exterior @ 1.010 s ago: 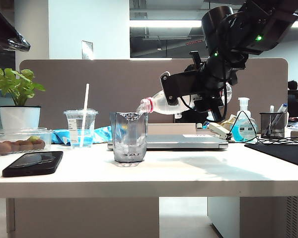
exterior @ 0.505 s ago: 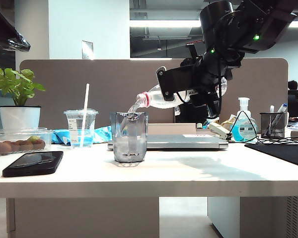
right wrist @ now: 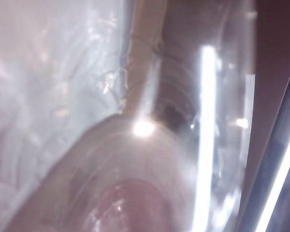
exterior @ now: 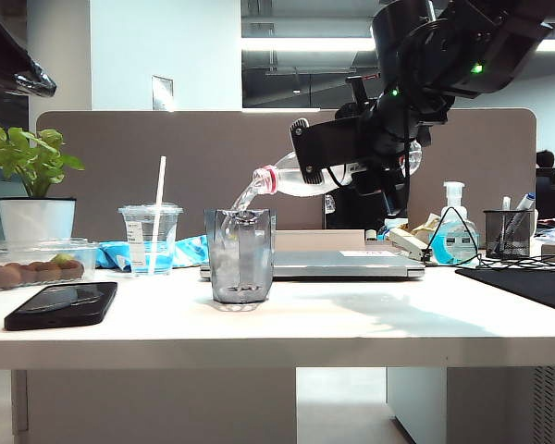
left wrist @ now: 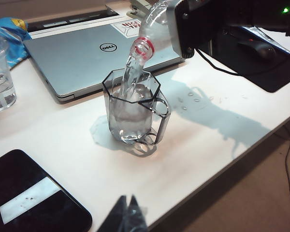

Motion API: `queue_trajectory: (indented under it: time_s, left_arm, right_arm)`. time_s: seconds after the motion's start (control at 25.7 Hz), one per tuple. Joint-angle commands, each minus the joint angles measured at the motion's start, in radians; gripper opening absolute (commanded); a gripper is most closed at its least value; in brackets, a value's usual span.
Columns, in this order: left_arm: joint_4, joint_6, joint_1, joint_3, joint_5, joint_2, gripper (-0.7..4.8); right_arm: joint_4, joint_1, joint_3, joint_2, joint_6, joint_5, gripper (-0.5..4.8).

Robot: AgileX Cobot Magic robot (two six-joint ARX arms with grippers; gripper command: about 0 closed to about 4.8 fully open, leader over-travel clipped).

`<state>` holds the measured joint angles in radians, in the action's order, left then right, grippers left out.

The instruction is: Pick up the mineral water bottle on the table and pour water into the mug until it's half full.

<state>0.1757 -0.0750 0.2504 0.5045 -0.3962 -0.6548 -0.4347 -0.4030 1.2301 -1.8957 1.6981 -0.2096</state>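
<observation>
A black phone point(exterior: 60, 304) lies near left; behind it a fruit box point(exterior: 32, 264), potted plant point(exterior: 32, 190) and straw cup point(exterior: 151, 238). A silver laptop point(exterior: 347, 263) sits centre, a pen holder point(exterior: 509, 233) far right.

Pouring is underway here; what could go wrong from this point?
The right pincer tips the mineral water bottle over the mug, already well filled, so it may pass half full. Droplets already lie beside the Dell laptop, so a wandering stream could wet it.
</observation>
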Motion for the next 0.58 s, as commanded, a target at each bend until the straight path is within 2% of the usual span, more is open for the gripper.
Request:
queue_trajectory:
  time_s: [0.04,0.31,0.39,0.58]
  left_arm:
    - [-0.012,-0.004,-0.002,0.006,-0.001,0.002,-0.05]
    - [-0.013,-0.004,-0.002,0.006,0.000,0.002,-0.05]
    - [-0.013,-0.004,-0.002,0.006,0.000,0.002,-0.05]
    - [-0.013,-0.004,-0.002,0.006,0.000,0.002,-0.05]
  right_arm:
    - [0.048,-0.003,0.006,0.014,-0.157,0.000,2.20]
    - [0.163,-0.004,0.002,0.014,-0.534,0.019,2.20]
    - [0.171,-0.003,0.002,0.014,-0.663,0.066,2.20]
    - [0.168,-0.003,0.002,0.013,-1.073,0.198,2.20]
